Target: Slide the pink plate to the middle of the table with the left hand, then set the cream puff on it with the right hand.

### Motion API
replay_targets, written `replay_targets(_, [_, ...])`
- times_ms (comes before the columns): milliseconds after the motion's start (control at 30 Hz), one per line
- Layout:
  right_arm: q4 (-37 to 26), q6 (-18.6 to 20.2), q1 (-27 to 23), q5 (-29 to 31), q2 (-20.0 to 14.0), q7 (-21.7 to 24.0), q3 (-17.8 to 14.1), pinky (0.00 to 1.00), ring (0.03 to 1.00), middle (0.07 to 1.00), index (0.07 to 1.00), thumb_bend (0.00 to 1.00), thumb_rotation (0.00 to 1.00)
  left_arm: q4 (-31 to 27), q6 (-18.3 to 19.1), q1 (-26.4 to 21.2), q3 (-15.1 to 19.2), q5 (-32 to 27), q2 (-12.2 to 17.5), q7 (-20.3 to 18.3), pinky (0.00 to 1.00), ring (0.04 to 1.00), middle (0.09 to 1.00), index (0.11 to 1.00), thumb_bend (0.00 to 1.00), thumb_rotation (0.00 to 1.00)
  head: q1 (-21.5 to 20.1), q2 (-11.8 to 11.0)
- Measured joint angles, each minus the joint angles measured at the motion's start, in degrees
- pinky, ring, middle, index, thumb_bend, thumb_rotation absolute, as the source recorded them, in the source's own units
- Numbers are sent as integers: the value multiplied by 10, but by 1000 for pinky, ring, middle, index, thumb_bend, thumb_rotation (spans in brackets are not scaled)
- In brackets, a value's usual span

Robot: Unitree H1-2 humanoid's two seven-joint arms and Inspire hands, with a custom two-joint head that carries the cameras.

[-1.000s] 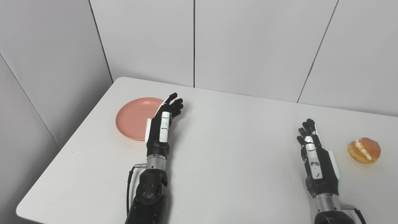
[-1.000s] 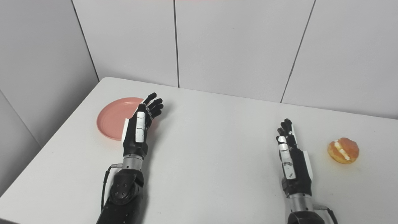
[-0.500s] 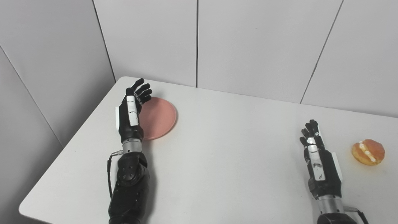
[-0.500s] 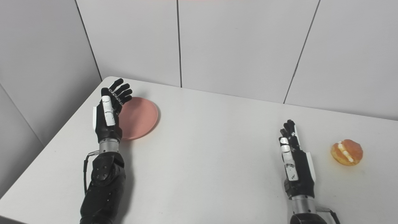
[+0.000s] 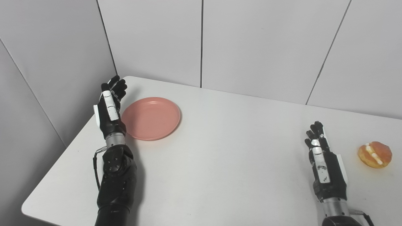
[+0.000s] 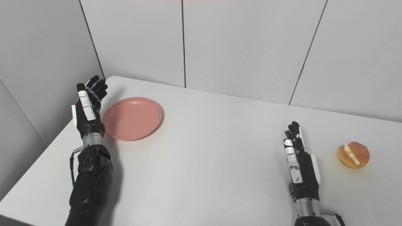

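The pink plate (image 5: 151,117) lies flat near the far left corner of the white table (image 5: 226,150). My left hand (image 5: 110,108) stands edge-up just left of the plate's rim, open, fingers pointing away from me, holding nothing. A cream puff (image 5: 375,154) with a white cream stripe rests at the right side of the table. My right hand (image 5: 323,160) is a short way left of the puff, apart from it, open and empty.
Grey wall panels (image 5: 251,44) close off the back and the left side. The table's left edge (image 5: 75,138) runs right beside my left forearm. Bare tabletop stretches between the plate and my right hand.
My left hand crossed from the plate's right side over to its left side, near the table edge. The plate and the right hand stayed put; the view shifted slightly.
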Motion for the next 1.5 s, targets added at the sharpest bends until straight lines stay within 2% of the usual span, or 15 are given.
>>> replay_targets(233, [-1, 0, 0, 5, 0, 3, 1, 1000, 998, 1000, 1000, 569, 840, 31, -2, -5, 12, 0, 8, 11, 846, 818, 802, 768, 842, 1000, 2, 3])
replay_targets(467, [-1, 0, 0, 5, 0, 3, 0, 1000, 995, 1000, 996, 547, 831, 80, -3, -19, 12, 1, 30, 16, 897, 844, 825, 797, 803, 1000, 3, 4])
replay_targets(567, [-2, 0, 1, 3, 0, 1, 0, 1000, 992, 1000, 993, 556, 832, 109, -1, -23, 12, -3, 34, 16, 878, 844, 827, 802, 757, 1000, 4, 3])
replay_targets(667, [-2, 0, 1, 2, 0, 1, 0, 1000, 996, 1000, 994, 560, 824, 113, 7, -26, 10, -14, 36, 7, 902, 870, 855, 837, 746, 1000, 4, 3])
replay_targets(767, [0, 0, 0, 2, 0, 2, 0, 1000, 994, 1000, 992, 581, 812, 113, 23, -26, -6, -22, 38, -9, 924, 893, 872, 861, 757, 1000, 3, 2])
replay_targets(833, [1, 0, 0, 4, 0, 2, 0, 1000, 998, 1000, 997, 558, 820, 113, 30, -26, -15, -22, 38, -19, 945, 903, 885, 875, 756, 1000, 3, 1])
replay_targets(1067, [0, 0, 0, 4, 1, 2, 0, 1000, 996, 1000, 997, 566, 812, 88, 62, -16, -49, -22, 38, -49, 908, 887, 875, 882, 777, 1000, -3, 4])
replay_targets(1200, [-1, 0, 0, 0, 0, 1, 1, 1000, 999, 1000, 998, 597, 823, 63, 92, -8, -58, -22, 36, -50, 922, 890, 879, 884, 765, 1000, -3, 8])
replay_targets(1400, [-1, 0, 0, -1, 0, 1, 1, 1000, 990, 1000, 990, 575, 823, 46, 105, -2, -68, -21, 32, -51, 904, 879, 864, 867, 803, 1000, -4, 8])
replay_targets(1500, [-1, 0, 0, -1, 1, 1, 1, 1000, 990, 1000, 987, 605, 802, 37, 119, -2, -72, -21, 29, -51, 876, 861, 842, 840, 793, 1000, -8, 8])
